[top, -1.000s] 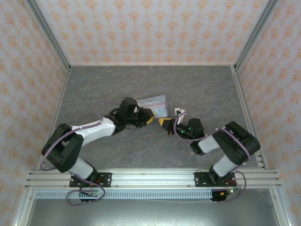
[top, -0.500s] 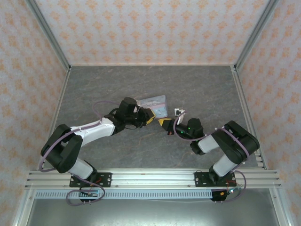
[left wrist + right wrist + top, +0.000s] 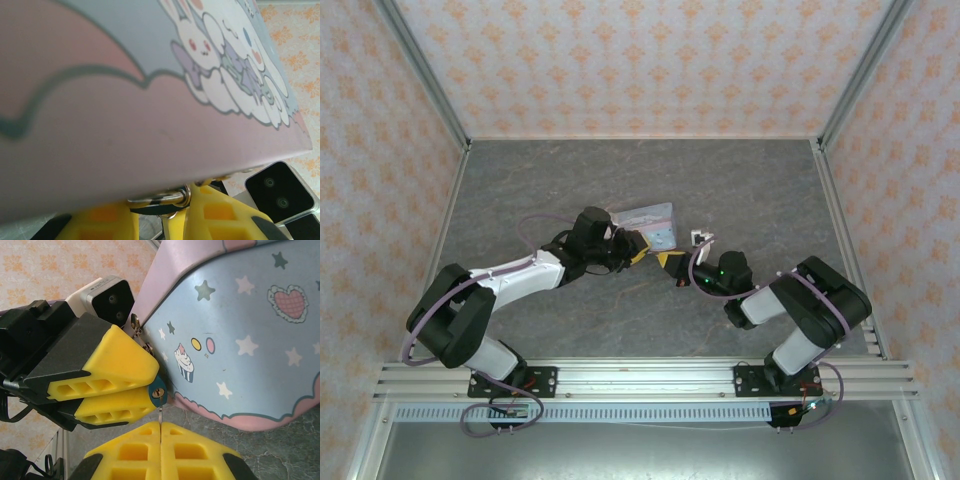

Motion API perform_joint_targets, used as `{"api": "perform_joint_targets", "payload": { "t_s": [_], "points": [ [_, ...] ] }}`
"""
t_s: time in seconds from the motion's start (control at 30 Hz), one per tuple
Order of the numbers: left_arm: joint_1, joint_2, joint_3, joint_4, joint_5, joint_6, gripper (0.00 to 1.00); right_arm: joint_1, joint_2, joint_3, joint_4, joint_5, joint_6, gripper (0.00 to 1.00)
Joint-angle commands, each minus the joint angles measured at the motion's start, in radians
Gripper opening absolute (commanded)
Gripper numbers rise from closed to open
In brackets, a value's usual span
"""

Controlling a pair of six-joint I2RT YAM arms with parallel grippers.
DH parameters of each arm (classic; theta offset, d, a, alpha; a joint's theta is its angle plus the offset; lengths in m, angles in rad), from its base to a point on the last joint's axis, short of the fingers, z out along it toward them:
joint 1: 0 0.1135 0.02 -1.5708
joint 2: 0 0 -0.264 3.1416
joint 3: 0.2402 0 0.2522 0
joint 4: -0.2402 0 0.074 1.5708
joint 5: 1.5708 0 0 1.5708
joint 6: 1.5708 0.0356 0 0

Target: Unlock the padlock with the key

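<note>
teal and tiny, the padlock (image 3: 158, 388) is pinched between the yellow fingers (image 3: 117, 367) of the left gripper (image 3: 150, 389). it sits right against the near edge of the pale blue-and-pink cartoon tin box (image 3: 240, 330), around the middle of the grey marbled table (image 3: 540, 180). a thin silvery key (image 3: 160, 416) stands in its keyhole, and the right gripper (image 3: 160, 432) has its yellow fingers (image 3: 130, 450) pressed together on the key's other end.

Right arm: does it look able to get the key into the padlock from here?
Likely yes. The right pincer holds the key, its tip at the keyhole of the padlock, which the left pincer grips; the tin beside it leaves that line free.
</note>
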Motion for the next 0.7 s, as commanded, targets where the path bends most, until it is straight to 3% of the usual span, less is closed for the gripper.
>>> {"api": "perform_joint_targets", "payload": {
  "t_s": [0.0, 0.67],
  "points": [
    [0.009, -0.036, -0.001, 0.036, 0.026, 0.017, 0.00, 0.004, 0.005, 0.028, 0.051, 0.002, -0.001, 0.00],
    [0.010, -0.033, 0.000, 0.050, 0.040, 0.011, 0.00, 0.004, 0.046, 0.056, 0.066, -0.019, 0.016, 0.00]
  ]
}}
